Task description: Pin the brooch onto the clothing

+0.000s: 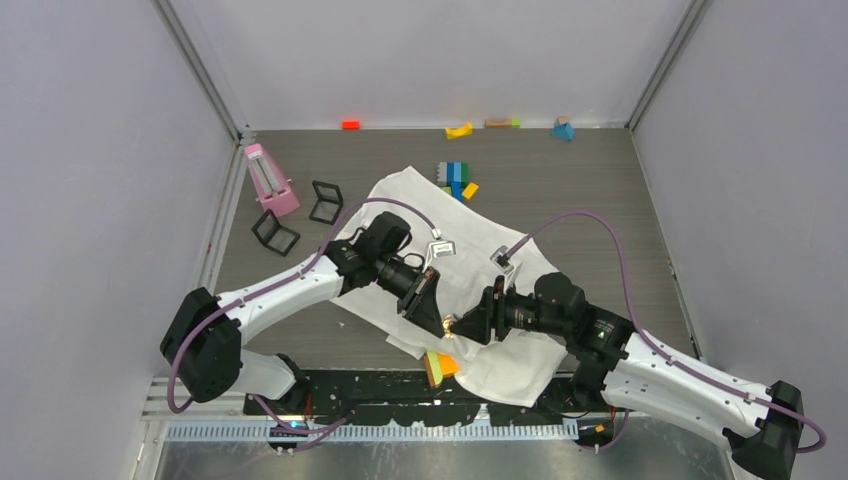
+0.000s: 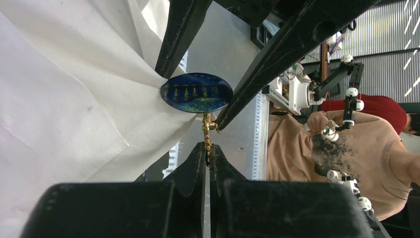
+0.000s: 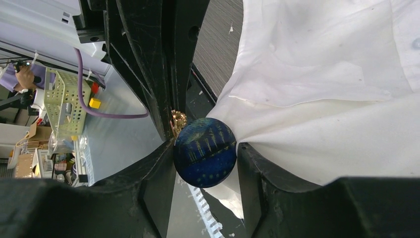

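Left gripper (image 2: 208,157): clamped on the brooch (image 2: 196,93) by its gold pin.
Right gripper (image 3: 205,151): we saw it closing on the blue disc.
Risk: shirt (image 3: 322,74) slipping off — uneven pull.

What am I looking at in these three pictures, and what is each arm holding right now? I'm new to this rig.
Two robot arms are bolted at the near edge of the table. The top view looks down from above; the other two come from a camera on each wrist. A white shirt lies on the table, with coloured blocks and black-framed cubes nearby. The left tool is shut on the gold pin part of the brooch; the right tool is closing on its blue disc, cloth bunched against one side.
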Robot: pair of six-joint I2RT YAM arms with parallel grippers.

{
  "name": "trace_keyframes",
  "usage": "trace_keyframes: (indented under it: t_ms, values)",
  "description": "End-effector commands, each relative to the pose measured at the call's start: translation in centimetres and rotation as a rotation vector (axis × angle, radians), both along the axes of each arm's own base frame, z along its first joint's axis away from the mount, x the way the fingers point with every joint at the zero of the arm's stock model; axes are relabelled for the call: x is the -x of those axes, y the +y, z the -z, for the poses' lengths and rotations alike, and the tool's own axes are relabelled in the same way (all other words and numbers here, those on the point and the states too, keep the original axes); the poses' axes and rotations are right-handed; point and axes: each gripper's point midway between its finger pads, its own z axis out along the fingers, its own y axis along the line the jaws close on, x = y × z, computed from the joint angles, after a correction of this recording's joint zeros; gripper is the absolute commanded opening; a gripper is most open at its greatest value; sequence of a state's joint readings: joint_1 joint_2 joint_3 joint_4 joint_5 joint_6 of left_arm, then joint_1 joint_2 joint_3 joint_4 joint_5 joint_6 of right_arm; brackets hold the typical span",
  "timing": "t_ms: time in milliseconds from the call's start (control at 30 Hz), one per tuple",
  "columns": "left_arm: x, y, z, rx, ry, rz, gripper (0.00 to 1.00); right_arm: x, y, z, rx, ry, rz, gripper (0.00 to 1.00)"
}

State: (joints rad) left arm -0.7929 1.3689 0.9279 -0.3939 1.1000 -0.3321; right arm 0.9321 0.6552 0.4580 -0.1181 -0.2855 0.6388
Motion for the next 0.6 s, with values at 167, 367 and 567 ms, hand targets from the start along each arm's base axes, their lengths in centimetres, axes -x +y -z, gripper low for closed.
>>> trace_keyframes:
  t_ms: [167, 367, 567]
  values:
    - [1.2, -0.3, -2.0, 0.092, -0.011, 0.079, 0.00, -3.0, -0.7, -0.5, 0.014, -0.058, 0.159, 0.50]
    - [1.5, -0.3, -2.1, 0.096, -0.007, 0.090, 0.00, -3.6, -0.7, 0.1, 0.050, -0.052, 0.179, 0.49]
    - [1.9, -0.3, -2.0, 0.098, -0.003, 0.103, 0.00, -4.0, -0.5, 0.2, 0.063, -0.053, 0.189, 0.48]
